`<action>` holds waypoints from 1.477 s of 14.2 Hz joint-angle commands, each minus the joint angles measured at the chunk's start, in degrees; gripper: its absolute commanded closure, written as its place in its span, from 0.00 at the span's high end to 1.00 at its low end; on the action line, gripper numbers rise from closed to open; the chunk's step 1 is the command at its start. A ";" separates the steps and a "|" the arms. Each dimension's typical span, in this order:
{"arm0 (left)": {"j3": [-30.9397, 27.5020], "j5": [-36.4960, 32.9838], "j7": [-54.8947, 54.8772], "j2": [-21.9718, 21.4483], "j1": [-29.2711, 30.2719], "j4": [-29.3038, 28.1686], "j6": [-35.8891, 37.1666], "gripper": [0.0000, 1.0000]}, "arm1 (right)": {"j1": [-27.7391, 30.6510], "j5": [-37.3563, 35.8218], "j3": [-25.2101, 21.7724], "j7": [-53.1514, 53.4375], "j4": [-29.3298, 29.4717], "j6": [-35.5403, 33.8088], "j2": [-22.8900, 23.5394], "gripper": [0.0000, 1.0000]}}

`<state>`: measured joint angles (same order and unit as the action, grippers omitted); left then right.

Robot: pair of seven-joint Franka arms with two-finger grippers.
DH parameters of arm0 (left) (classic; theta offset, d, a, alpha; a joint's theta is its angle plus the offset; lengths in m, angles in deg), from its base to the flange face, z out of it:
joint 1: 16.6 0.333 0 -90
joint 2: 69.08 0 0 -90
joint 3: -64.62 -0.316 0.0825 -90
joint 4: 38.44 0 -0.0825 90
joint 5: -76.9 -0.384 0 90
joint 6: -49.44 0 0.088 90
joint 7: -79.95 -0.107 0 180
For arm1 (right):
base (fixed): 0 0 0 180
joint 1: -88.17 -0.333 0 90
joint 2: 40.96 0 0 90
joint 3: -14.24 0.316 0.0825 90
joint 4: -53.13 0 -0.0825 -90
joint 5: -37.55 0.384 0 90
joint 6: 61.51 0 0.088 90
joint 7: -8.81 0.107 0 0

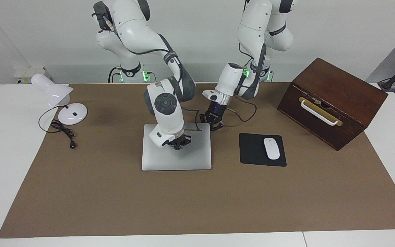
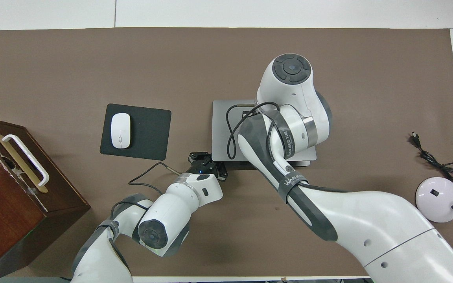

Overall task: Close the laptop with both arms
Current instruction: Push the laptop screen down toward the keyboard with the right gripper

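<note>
At the centre of the desk, the right claw sits low on the lid of the laptop, near the edge closest to the robots; whether its fingers are spread or pressed together cannot be told. In the facing view, at about two o'clock from it, the left claw hangs at the laptop's corner nearest the robots on the left arm's side, and its fingers cannot be read either. There are two claws and one laptop, which lies shut and flat on the brown mat. At three o'clock from the laptop in that view lies one black mouse pad carrying one white mouse. Further toward the left arm's end stands one dark wooden box with one white handle. At nine o'clock, at the right arm's end, stands one white desk lamp with its black cord coiled beside it.
</note>
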<state>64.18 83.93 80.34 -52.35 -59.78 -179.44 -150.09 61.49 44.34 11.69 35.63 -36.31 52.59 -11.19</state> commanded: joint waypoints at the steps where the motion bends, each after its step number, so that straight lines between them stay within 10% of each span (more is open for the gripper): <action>1: -0.25 -1.23 0.22 3.57 -0.32 1.00 -0.86 0.00 | 0.04 1.73 0.18 -1.07 -3.54 2.35 -1.82 0.00; 21: -0.25 -1.23 0.66 3.57 -0.14 1.00 -0.77 0.00 | 3.47 1.47 0.01 -1.07 0.58 -7.84 -11.04 0.00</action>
<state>64.17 83.93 80.34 -52.33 -59.78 -179.45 -150.13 63.64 44.34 11.49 35.63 -35.79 45.86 -20.45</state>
